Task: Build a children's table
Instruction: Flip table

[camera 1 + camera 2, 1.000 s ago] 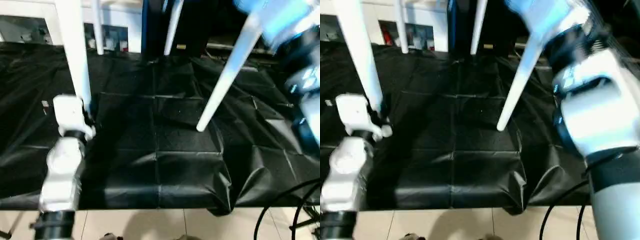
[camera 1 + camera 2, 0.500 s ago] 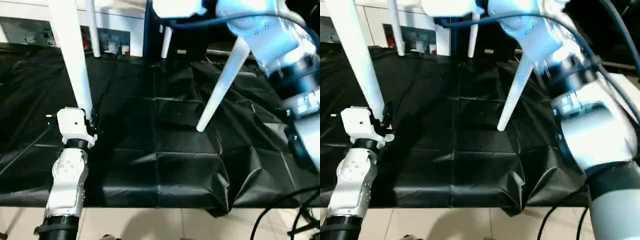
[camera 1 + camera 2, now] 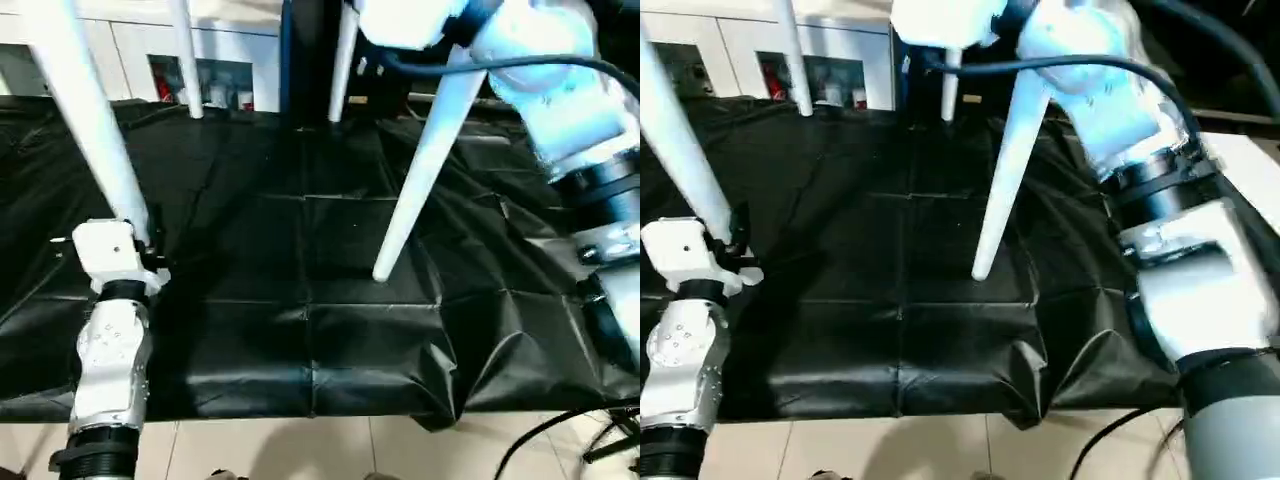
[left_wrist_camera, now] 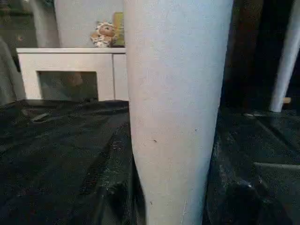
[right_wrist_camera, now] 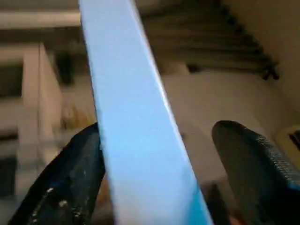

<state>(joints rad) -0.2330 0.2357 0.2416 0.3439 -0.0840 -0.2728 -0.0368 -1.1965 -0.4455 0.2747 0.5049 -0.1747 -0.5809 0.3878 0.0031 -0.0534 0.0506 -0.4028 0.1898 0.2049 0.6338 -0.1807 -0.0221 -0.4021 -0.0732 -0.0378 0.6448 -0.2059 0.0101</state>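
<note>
The children's table stands on its white legs on the black cloth, its top above my view. My left gripper [image 3: 150,250] is shut on the near left leg [image 3: 100,140], low down; in the left wrist view that leg [image 4: 176,93] stands between my two dark fingers [image 4: 110,204]. My right gripper [image 5: 159,133] is raised at the upper end of the near right leg [image 3: 420,170]. It stands open around a white bar [image 5: 136,122] of the table, one finger against it, the other finger [image 5: 253,159] apart. Two far legs [image 3: 185,60] [image 3: 343,60] stand behind.
Creased black cloth [image 3: 300,330] covers the work surface, its front edge hanging over a tiled floor [image 3: 300,450]. White cabinets [image 3: 130,70] line the back. A black cable [image 3: 560,430] loops at the lower right. My right forearm [image 3: 1160,180] crosses the right side.
My right gripper's fingers have spread apart and the arm is still up by the near right leg's top. The left grip is unchanged. The table has shifted.
</note>
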